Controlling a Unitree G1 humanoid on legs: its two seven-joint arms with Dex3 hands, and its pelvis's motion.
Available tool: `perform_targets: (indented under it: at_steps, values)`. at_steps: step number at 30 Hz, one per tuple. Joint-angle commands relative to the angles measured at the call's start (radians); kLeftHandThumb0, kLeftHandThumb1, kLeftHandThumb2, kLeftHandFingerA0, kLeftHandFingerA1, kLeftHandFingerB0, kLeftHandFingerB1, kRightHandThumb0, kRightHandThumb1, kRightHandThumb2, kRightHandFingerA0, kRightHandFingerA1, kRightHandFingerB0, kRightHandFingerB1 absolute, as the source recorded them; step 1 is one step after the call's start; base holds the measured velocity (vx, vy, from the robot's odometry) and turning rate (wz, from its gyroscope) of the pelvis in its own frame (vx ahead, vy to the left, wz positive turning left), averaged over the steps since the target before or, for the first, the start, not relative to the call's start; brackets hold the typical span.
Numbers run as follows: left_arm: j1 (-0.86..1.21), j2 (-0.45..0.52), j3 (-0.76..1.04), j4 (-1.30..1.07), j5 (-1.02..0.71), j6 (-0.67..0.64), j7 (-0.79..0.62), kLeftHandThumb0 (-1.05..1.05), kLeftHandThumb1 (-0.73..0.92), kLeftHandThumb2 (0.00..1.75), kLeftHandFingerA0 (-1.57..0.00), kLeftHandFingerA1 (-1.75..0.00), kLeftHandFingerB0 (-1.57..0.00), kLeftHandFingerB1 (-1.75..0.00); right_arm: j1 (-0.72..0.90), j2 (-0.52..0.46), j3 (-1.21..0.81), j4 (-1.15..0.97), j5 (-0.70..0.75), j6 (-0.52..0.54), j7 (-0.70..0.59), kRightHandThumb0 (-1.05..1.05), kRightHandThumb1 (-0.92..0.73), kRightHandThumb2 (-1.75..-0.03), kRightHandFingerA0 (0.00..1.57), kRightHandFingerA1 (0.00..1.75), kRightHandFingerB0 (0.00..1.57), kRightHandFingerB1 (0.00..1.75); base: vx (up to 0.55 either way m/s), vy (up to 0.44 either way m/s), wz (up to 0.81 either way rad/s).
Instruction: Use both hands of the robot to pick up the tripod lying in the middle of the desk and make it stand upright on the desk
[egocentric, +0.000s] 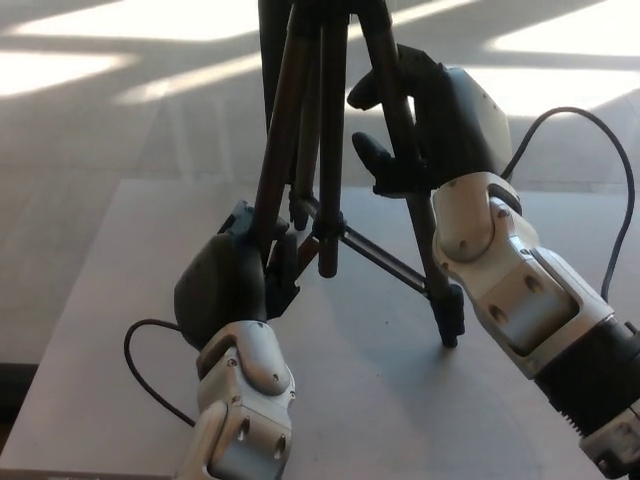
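Observation:
The dark brown tripod (325, 150) stands nearly upright on the grey desk (90, 330), its top cut off by the picture's upper edge. My left hand (225, 285) is shut on the tripod's left leg near its lower end. My right hand (430, 125) is shut on the right leg high up, fingers wrapped round it. That right leg's foot (450, 320) rests on the desk. The centre column (328, 200) hangs between the legs, joined to them by thin braces. The left leg's foot is hidden behind my left hand.
A black cable (150, 365) loops from my left wrist over the desk. Another cable (590, 150) arcs off my right forearm. Beyond the desk's far edge lies a sunlit floor (120, 90). A dark post (272, 60) rises behind the tripod.

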Motion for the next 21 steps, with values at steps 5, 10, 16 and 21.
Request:
perform_targets:
  at_steps: [5,10,16,21]
  values:
    - [0.052,0.072,-0.146,0.082,0.0,-0.029,-0.1,-0.17,0.62,0.76,-0.94,-1.72,-0.64,-1.32,0.078,0.05,-0.035,-0.004,-0.067,-0.046,0.087,-0.25,-0.47,-1.27,0.93,1.75,0.79,1.62,0.0,0.0,0.0]
    - [0.051,0.113,-0.188,0.074,0.008,-0.006,-0.109,-0.25,0.59,0.79,-0.87,-1.75,-0.65,-1.67,0.094,0.055,-0.062,0.007,-0.082,-0.061,0.097,-0.2,-0.47,-1.21,0.9,1.75,0.78,1.55,0.0,0.0,0.0]
    - [0.025,0.122,-0.155,0.031,-0.091,0.124,-0.27,-0.83,0.47,0.84,-0.01,-0.32,0.0,0.0,0.074,0.029,-0.055,-0.097,-0.053,0.186,0.307,-1.05,-0.65,-0.97,0.0,0.04,0.0,0.02,0.0,0.0,0.0]
    - [0.001,0.147,-0.148,0.021,-0.115,0.18,-0.352,-0.84,0.55,0.57,0.0,0.0,0.0,0.0,0.039,0.008,-0.027,-0.094,-0.071,0.258,0.379,-0.97,-0.72,-0.62,0.0,0.0,0.0,0.0,0.0,0.0,0.0]
